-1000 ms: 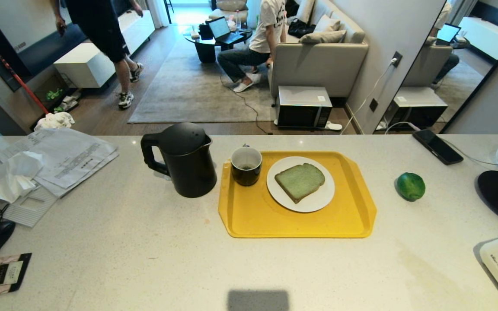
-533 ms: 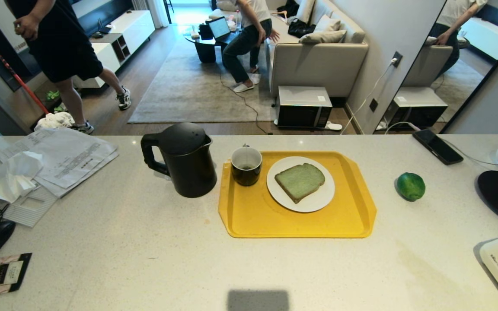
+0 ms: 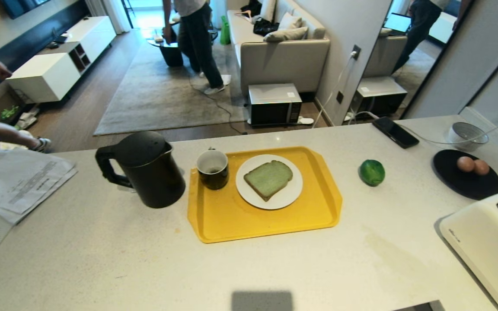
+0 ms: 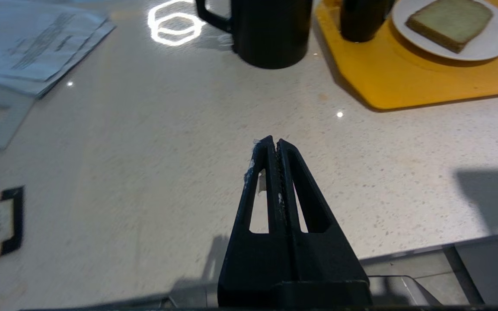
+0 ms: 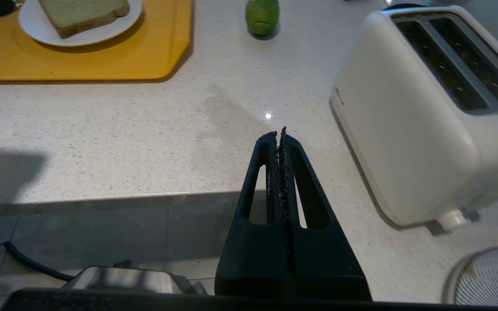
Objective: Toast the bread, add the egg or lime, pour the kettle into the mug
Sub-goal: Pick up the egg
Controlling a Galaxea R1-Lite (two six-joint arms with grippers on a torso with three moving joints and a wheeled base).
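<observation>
A pale green bread slice [image 3: 268, 178] lies on a white plate [image 3: 288, 196] on the yellow tray [image 3: 249, 222]. The black mug [image 3: 212, 169] stands on the tray's left end, and the black kettle [image 3: 145, 169] stands left of the tray. To the tray's right sits a lime [image 3: 371, 172], and further right two eggs [image 3: 465, 163] rest on a black plate [image 3: 463, 183]. Neither arm shows in the head view. My left gripper [image 4: 273, 141] is shut and empty at the counter's near edge, short of the kettle [image 4: 270, 30]. My right gripper [image 5: 278, 132] is shut and empty beside the toaster [image 5: 430, 112].
A white toaster [image 3: 486, 242] stands at the near right corner. Papers [image 3: 11, 181] lie at the left, a phone [image 3: 395, 131] and a bowl [image 3: 467, 133] at the far right. People move about in the room beyond the counter.
The whole head view has swung to the right: the toaster and both eggs now show and the papers slid left. The people behind have walked on. Nothing on the counter has moved.
</observation>
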